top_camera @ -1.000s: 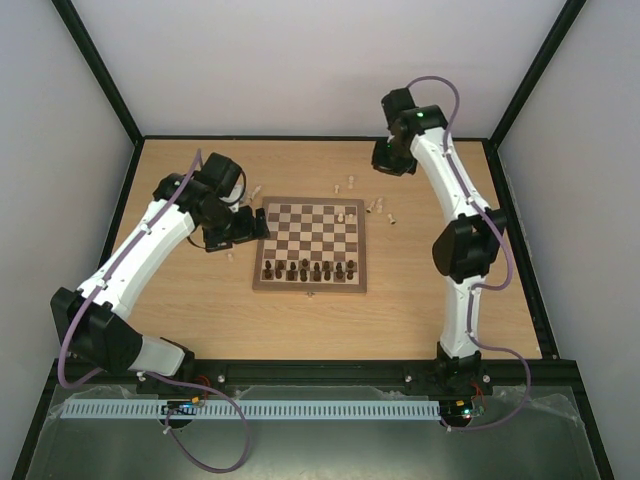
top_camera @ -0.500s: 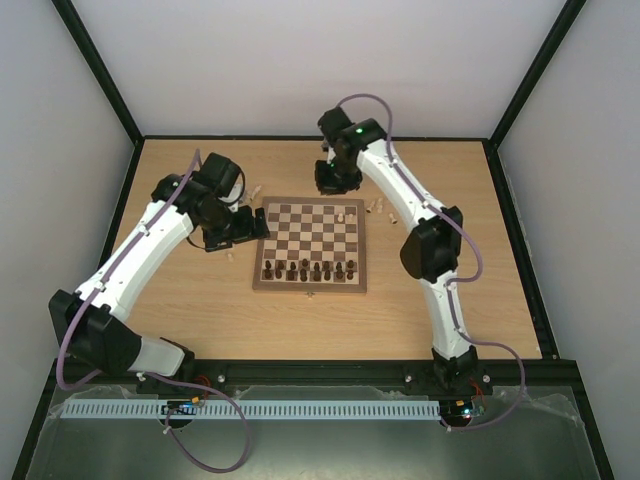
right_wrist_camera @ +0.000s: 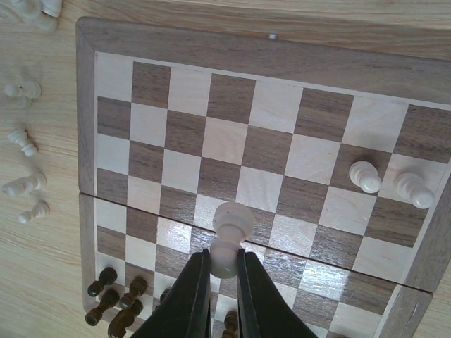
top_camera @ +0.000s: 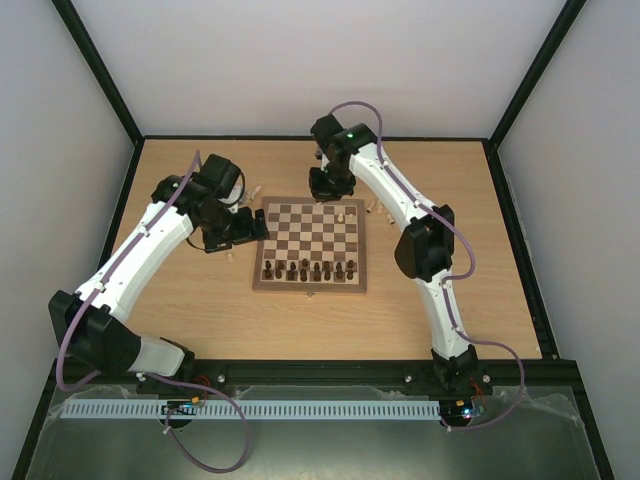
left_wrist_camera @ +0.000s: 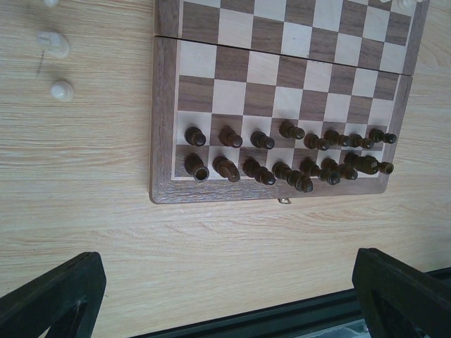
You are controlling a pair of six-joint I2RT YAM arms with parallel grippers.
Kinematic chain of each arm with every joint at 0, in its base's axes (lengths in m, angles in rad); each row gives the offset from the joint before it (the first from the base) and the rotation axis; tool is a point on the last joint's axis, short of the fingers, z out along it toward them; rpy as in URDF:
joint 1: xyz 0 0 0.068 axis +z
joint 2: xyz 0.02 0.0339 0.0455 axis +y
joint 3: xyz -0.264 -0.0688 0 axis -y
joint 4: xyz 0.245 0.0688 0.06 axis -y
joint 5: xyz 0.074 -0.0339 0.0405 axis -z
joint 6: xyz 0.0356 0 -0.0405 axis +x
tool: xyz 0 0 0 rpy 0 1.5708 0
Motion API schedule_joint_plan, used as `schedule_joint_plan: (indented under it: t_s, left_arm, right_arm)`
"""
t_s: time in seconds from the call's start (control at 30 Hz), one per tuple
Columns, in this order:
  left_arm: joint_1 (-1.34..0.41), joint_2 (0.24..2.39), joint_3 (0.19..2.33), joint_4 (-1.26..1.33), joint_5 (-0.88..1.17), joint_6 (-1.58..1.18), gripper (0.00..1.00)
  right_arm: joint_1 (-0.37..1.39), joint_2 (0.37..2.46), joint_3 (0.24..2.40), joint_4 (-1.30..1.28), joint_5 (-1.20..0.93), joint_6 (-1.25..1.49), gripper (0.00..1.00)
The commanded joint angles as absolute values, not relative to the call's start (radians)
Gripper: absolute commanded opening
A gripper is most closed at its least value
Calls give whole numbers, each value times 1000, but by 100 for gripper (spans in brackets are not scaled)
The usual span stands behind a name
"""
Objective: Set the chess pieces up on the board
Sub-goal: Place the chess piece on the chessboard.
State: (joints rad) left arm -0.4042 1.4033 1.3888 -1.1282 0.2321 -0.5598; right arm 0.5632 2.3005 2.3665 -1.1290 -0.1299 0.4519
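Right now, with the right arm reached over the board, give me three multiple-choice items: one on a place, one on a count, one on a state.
1. Where do the dark pieces stand on the board?
A. In two rows at the edge nearest the arm bases.
B. On the middle squares.
C. Along the far edge.

2. In the right wrist view, how many standing pale pieces are on the board?
A. None.
B. Two.
C. Eight.

3. The right tool is:
A. open and empty.
B. shut on a held pale piece.
C. shut on a dark piece.

Answers:
1 A: both dark rows line the near edge.
2 B: two stand on neighbouring squares.
3 B: it pinches the cream piece above the board.
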Motion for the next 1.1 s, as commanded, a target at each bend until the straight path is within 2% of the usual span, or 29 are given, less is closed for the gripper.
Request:
schedule_joint_plan:
  t_s: [0.0, 0.57, 1.07]
  left_arm:
    - [-397, 1410, 1401, -1138, 244, -547, 99]
    - [-397, 1393, 1378, -1129, 242, -565, 99]
    - [-397, 1387, 1371, -1127, 237, -569, 99]
  right_arm:
    - [577, 2307, 2388, -1195, -152, 440, 7]
    - [600, 2357, 2377, -1213, -163, 433, 7]
    - [601, 2428, 2368, -1251, -82, 438, 6]
